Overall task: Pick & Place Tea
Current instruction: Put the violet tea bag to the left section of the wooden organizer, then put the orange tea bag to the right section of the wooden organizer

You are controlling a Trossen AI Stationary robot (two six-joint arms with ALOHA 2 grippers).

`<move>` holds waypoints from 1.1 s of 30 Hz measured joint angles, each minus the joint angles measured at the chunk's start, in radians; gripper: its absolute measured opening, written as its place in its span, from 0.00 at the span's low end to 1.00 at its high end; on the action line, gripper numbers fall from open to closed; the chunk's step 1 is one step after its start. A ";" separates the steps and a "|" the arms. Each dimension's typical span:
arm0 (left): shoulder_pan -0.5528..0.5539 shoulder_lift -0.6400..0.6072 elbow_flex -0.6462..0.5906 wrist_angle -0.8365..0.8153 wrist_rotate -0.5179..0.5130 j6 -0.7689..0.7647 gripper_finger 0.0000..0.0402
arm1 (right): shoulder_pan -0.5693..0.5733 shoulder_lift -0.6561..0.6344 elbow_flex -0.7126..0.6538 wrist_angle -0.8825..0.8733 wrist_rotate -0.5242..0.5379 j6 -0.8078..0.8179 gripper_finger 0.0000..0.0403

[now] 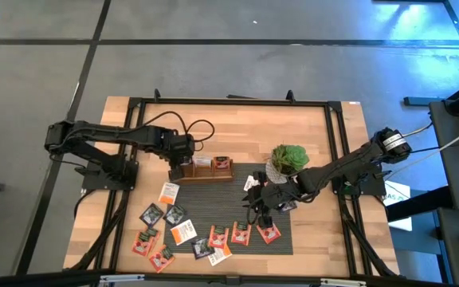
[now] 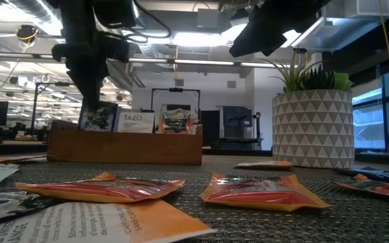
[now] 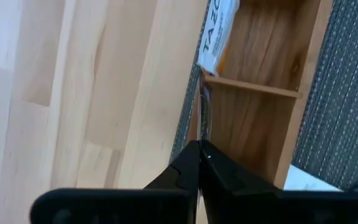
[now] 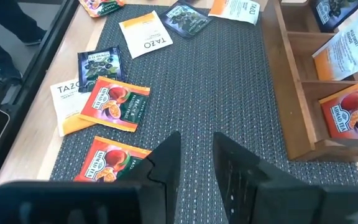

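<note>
High view: two arms. Left gripper (image 1: 183, 162) sits over the left end compartment of the wooden tray (image 1: 205, 176); right gripper (image 1: 263, 209) hangs over the dark woven mat (image 1: 245, 179), just beside the potted plant (image 1: 288, 159). Tray has three compartments, and each shows a sachet. Loose tea sachets (image 1: 213, 237) on the mat and on the table (image 1: 237, 127) to its left: about thirteen counted, mixed orange-red, dark and white-with-orange; overlaps make the count uncertain.

Low view: three sachets stand upright in the tray (image 2: 123, 145): one dark (image 2: 98, 117), one white marked TAZO (image 2: 135, 121), one orange-red (image 2: 176, 121). Two orange-red sachets (image 2: 262, 190) lie flat in the foreground. Plant pot (image 2: 312, 128) is white with a triangle pattern.

Left wrist view: left gripper (image 3: 199, 163) has its fingers pressed together over an end compartment, pinching the thin edge of a sachet (image 3: 205, 118). One white TAZO sachet (image 3: 217, 34) leans in the next compartment.

Right wrist view: right gripper (image 4: 196, 163) has its fingers apart, nothing between them. Below it are two orange-red sachets (image 4: 114, 106), flat, square, with fruit printed on them.
</note>
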 joint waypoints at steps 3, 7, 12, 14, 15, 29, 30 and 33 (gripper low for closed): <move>0.000 0.002 -0.006 0.004 -0.003 0.000 0.01 | 0.000 0.000 0.000 0.000 -0.001 0.007 0.24; 0.000 0.002 -0.007 0.004 -0.004 0.000 0.02 | 0.000 0.000 0.000 0.000 -0.001 0.029 0.24; 0.000 0.002 -0.007 0.004 -0.007 0.004 0.05 | 0.000 0.000 0.000 0.000 -0.001 0.030 0.24; 0.000 0.002 -0.007 0.004 -0.007 0.011 0.06 | 0.000 0.000 0.000 0.001 -0.001 0.029 0.24; 0.000 0.002 -0.007 0.004 -0.007 0.020 0.06 | 0.000 0.000 0.000 0.001 -0.001 0.029 0.24; -0.004 -0.001 0.015 -0.014 -0.139 0.023 0.24 | 0.000 0.000 0.000 0.008 -0.002 0.137 0.24; -0.004 -0.004 0.029 -0.021 -0.150 0.024 0.25 | 0.000 0.000 0.000 0.008 -0.002 0.143 0.24; -0.004 -0.015 0.078 -0.040 -0.170 0.025 0.28 | 0.000 0.000 0.000 0.008 -0.001 0.160 0.24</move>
